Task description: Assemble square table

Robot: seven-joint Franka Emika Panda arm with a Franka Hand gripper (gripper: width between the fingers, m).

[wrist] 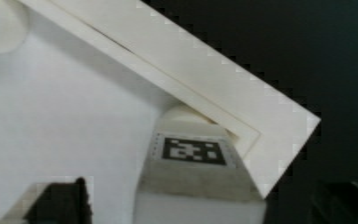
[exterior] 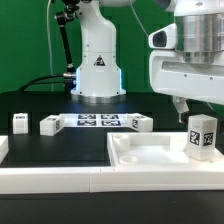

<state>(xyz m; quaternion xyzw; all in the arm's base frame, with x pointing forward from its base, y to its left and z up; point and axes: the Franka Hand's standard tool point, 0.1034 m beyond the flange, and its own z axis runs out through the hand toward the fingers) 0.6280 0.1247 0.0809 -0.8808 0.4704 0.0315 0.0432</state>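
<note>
The square slab (exterior: pixel 150 152) is found lying flat at the front of the black table (exterior: pixel 60 150), toward the exterior view's right, with its raised rim (wrist: pixel 194 70) facing up. 1 tagged leg (exterior: pixel 203 135) is seen standing upright inside the slab, set into the near corner on the exterior view's right. In the wrist view the same leg (wrist: pixel 201 165) is shown close against the meeting of 2 rim walls, tag face visible. The gripper (exterior: pixel 196 107) is positioned directly above this leg. Its jaws are observed spread apart. 1 dark finger (wrist: pixel 60 200) is seen clear of the leg, with bare slab between them, and no grip on the leg is noted. The other finger cannot be made out clearly. 3 further legs are recorded lying loose on the black table behind the slab: leg 1 (exterior: pixel 20 122), leg 2 (exterior: pixel 50 124) and leg 3 (exterior: pixel 138 122). The marker board (exterior: pixel 97 120) lies between legs 2 and 3. A white rail (exterior: pixel 50 180) is noted along the front edge.
</note>
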